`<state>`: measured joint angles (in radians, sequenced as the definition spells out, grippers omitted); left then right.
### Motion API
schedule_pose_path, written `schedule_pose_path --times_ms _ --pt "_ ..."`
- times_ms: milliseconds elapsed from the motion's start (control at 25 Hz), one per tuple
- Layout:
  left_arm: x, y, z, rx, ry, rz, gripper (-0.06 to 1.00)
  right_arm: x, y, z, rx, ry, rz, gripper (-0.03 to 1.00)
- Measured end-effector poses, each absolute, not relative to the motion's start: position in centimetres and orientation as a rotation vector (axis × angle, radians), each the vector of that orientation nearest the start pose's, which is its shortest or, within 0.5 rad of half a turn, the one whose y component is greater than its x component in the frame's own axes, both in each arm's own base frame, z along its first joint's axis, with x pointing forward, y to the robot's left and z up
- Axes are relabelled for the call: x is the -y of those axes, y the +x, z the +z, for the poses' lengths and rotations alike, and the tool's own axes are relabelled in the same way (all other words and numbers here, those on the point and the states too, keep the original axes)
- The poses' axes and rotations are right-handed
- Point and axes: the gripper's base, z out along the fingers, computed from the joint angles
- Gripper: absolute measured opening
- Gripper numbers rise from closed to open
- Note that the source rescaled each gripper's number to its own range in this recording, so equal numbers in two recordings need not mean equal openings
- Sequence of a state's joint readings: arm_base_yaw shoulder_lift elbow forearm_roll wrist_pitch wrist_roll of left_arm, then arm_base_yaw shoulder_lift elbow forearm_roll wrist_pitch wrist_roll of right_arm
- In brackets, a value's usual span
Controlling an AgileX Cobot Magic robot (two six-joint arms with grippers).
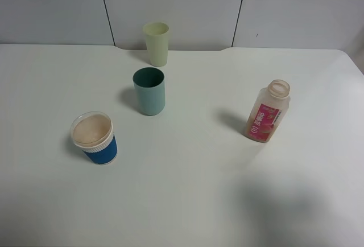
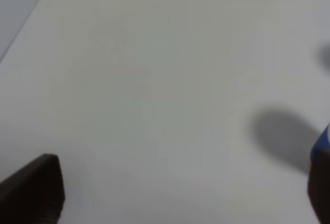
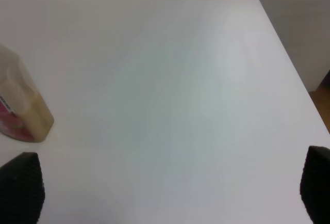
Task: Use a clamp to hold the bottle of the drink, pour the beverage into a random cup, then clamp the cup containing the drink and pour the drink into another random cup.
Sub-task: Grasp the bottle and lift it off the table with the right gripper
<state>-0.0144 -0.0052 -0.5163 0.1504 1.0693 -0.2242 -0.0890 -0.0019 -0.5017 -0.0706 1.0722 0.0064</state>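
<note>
The bottle of the drink stands upright and uncapped at the right of the table; its lower body shows beside one fingertip in the right wrist view. The blue-and-white cup, tan inside, stands at the front left, and a blue sliver of it shows by one left fingertip. The teal tumbler stands in the middle. Neither clamp appears in the exterior high view. My left gripper is open over bare table. My right gripper is also open, with nothing between its fingers.
A pale yellow-green tumbler stands at the back, behind the teal one. The white table ends at a grey wall behind. In the right wrist view the table's edge runs close by, with floor beyond.
</note>
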Motion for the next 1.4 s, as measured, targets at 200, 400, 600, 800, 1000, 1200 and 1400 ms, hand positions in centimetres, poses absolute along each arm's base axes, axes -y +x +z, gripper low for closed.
schedule_pose_path --times_ms 200,400,600,800,1000,1200,1400 --pt "-1.2 -0.8 28.2 -2.010 -0.221 0.029 0.88 0.5 -0.6 27.7 -2.050 0.102 -0.136 1.00" --pt "-1.2 -0.8 28.2 -2.010 -0.221 0.029 0.88 0.5 -0.6 27.7 -2.050 0.102 -0.136 1.00" --pt "-1.2 -0.8 28.2 -2.010 -0.221 0.029 0.88 0.5 -0.6 27.7 -2.050 0.102 -0.136 1.00" --pt "-1.2 -0.8 28.2 -2.010 -0.221 0.029 0.88 0.5 -0.6 27.7 -2.050 0.102 -0.138 1.00" --pt "-1.2 -0.8 28.2 -2.010 -0.221 0.029 0.88 0.7 -0.7 27.7 -2.051 0.089 -0.171 1.00" --pt "-1.2 -0.8 28.2 -2.010 -0.221 0.029 0.88 0.8 0.3 27.7 -2.116 0.039 -0.203 1.00" --pt "-1.2 -0.8 28.2 -2.010 -0.221 0.029 0.88 1.0 1.7 27.7 -2.186 0.004 -0.209 1.00"
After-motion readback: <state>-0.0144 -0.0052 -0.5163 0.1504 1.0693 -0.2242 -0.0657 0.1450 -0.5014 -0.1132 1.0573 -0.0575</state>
